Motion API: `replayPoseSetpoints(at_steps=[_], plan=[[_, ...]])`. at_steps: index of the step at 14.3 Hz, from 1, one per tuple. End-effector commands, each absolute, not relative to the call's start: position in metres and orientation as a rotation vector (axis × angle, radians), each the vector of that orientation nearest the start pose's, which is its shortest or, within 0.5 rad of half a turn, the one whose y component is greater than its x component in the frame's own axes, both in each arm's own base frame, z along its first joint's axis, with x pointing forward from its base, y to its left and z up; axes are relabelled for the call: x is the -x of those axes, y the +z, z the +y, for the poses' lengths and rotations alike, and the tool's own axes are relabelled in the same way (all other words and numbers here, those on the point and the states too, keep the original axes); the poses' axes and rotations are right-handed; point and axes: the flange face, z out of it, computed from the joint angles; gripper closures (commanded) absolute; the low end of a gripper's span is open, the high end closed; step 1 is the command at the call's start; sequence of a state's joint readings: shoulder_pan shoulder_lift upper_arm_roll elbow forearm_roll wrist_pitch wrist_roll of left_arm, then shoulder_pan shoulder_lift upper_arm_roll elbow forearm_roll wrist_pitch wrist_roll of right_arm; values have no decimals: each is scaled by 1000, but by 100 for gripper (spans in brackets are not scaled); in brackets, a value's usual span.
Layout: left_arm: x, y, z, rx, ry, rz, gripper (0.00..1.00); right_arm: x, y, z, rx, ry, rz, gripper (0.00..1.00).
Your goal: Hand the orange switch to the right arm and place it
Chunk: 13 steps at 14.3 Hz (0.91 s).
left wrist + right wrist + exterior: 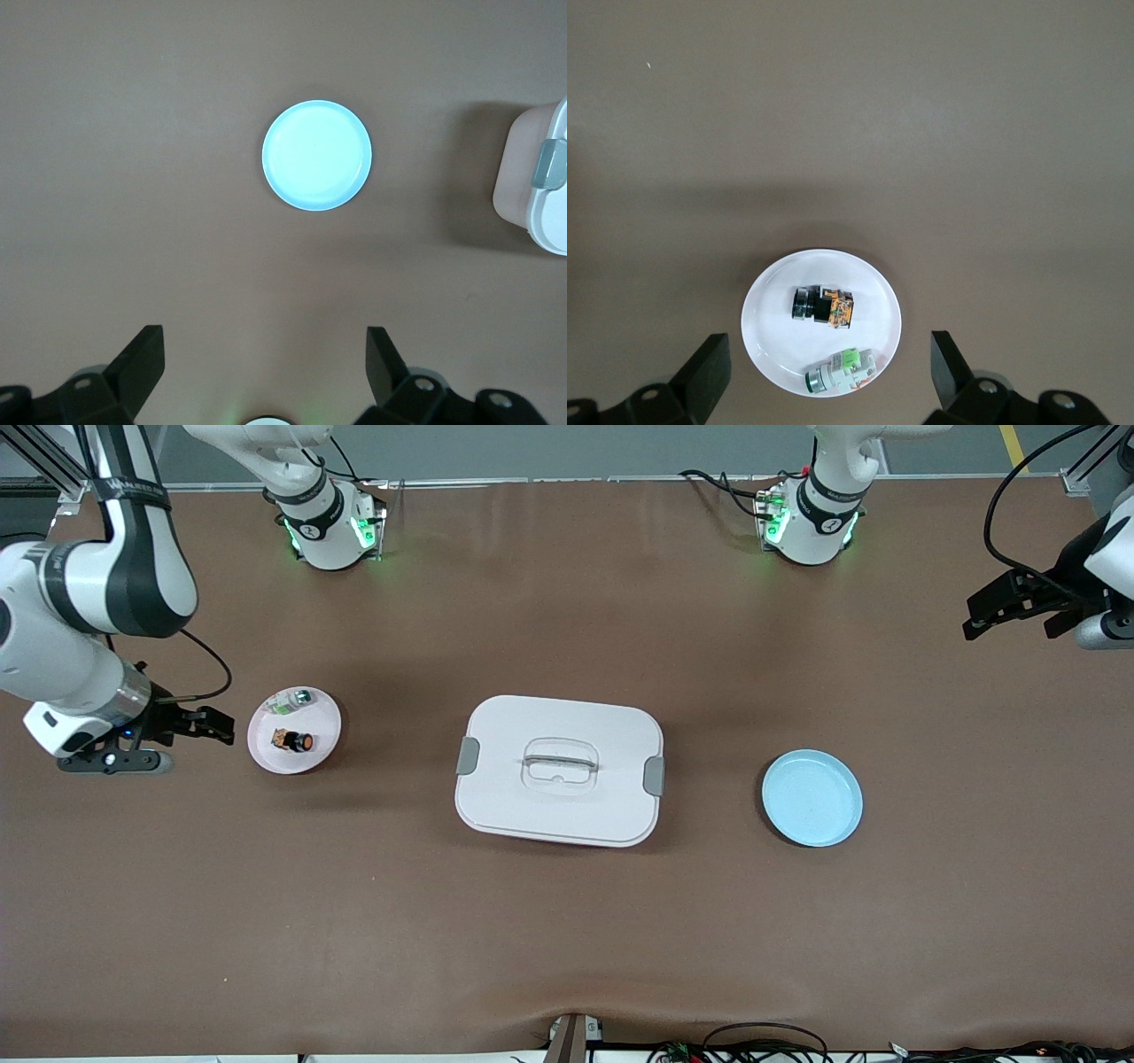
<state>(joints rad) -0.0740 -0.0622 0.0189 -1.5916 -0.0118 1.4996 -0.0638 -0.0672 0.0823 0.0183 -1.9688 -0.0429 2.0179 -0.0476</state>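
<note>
The job is done, as I read it: the orange switch (295,740) lies on the pink plate (264,751) beside the right gripper (215,724), whose fingers are spread and empty. My left gripper (1013,608) waits open near the blue plate (812,797), and pickup, handover and placing are all done.

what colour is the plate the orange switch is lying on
Pale pink plate under the orange switch, clearest in the front view.

The table (567,921) wears a matt brown covering, slightly rippled at the edge nearest the front camera. The smooth white plastic-looking lidded box (559,771) has grey clips, and the round pale blue plate (811,797) has a soft sheen.
</note>
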Motion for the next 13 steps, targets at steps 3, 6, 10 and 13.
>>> replayPoseSetpoints(at_steps=[3, 6, 10, 13], plan=[[-522, 645, -30, 3130, 47, 25, 0, -579, 476, -31, 3166, 108, 16, 0], [-521, 646, -38, 3124, 44, 49, 0, -582, 503, -32, 3167, 89, 29, 0], [-521, 646, -38, 3124, 44, 46, 0, -583, 515, -32, 3168, 82, 30, 0], [-521, 646, -38, 3124, 44, 46, 0, -579, 523, -28, 3170, 79, 18, 0]])
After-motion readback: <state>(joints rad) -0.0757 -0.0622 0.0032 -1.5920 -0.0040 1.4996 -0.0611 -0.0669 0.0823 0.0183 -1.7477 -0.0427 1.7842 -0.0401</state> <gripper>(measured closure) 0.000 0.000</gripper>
